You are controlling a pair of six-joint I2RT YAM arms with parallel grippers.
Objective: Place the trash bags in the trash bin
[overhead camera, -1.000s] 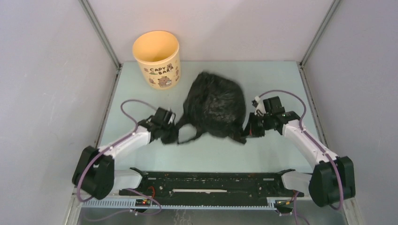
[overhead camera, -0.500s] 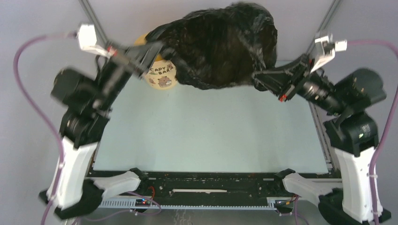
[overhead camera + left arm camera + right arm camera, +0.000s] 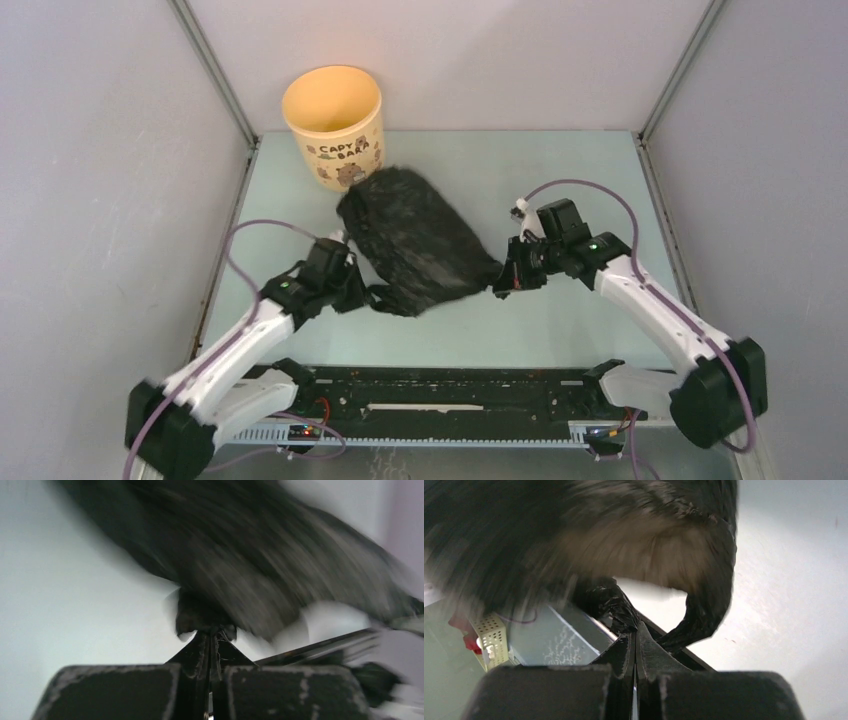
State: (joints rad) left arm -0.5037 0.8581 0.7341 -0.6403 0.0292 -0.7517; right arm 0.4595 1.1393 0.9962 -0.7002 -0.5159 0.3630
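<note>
The black crinkled trash bag (image 3: 415, 238) hangs stretched above the middle of the pale green table, between my two grippers. My left gripper (image 3: 352, 288) is shut on its near left edge; the left wrist view shows the jaws closed on a pinch of black plastic (image 3: 202, 615). My right gripper (image 3: 503, 278) is shut on the bag's right corner, with plastic and a loop handle (image 3: 704, 615) at the tips. The pale yellow trash bin (image 3: 333, 125), printed "CAPY BARA", stands upright and open at the far left, just beyond the bag. Both wrist views are motion-blurred.
Metal frame posts (image 3: 215, 75) rise at the table's far corners, with grey walls on both sides. A black rail (image 3: 450, 385) runs along the near edge between the arm bases.
Half a second ago both arms held the bag high up near the camera; now they are lower again, and the bag hangs above the table further left, close to the bin.
</note>
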